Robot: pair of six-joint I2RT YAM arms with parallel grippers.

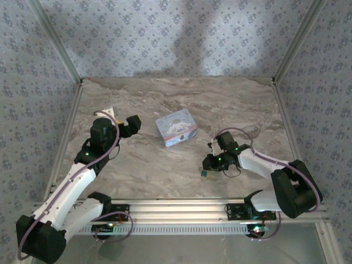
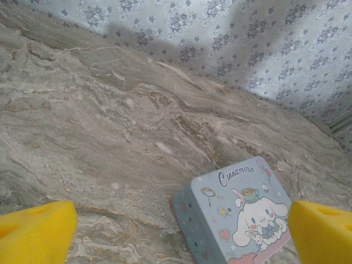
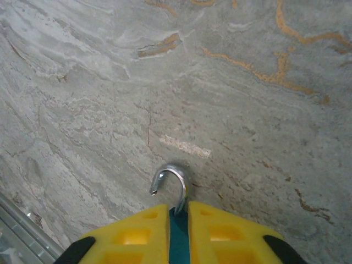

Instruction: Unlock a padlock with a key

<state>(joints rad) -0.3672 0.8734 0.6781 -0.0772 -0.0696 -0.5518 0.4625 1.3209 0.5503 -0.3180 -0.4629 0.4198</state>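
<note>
A small padlock with a teal body (image 3: 178,231) and a silver shackle (image 3: 175,175) sits between the yellow fingers of my right gripper (image 3: 178,212), which is shut on the body. The shackle stands open, its free end hanging clear like a hook just above the marble. From above, the padlock (image 1: 204,172) is a small teal spot at the tip of the right gripper (image 1: 209,165), right of the table's middle and toward the front. The key is out of view. My left gripper (image 1: 128,125) is open at the left, its yellow fingertips (image 2: 38,228) spread wide with nothing between them.
A light blue cartoon tin (image 1: 176,127) lies flat at the middle of the marble table (image 1: 181,99); in the left wrist view the tin (image 2: 242,214) lies just ahead of the open fingers. Patterned walls close in the back and sides. A metal rail (image 1: 181,206) runs along the front edge.
</note>
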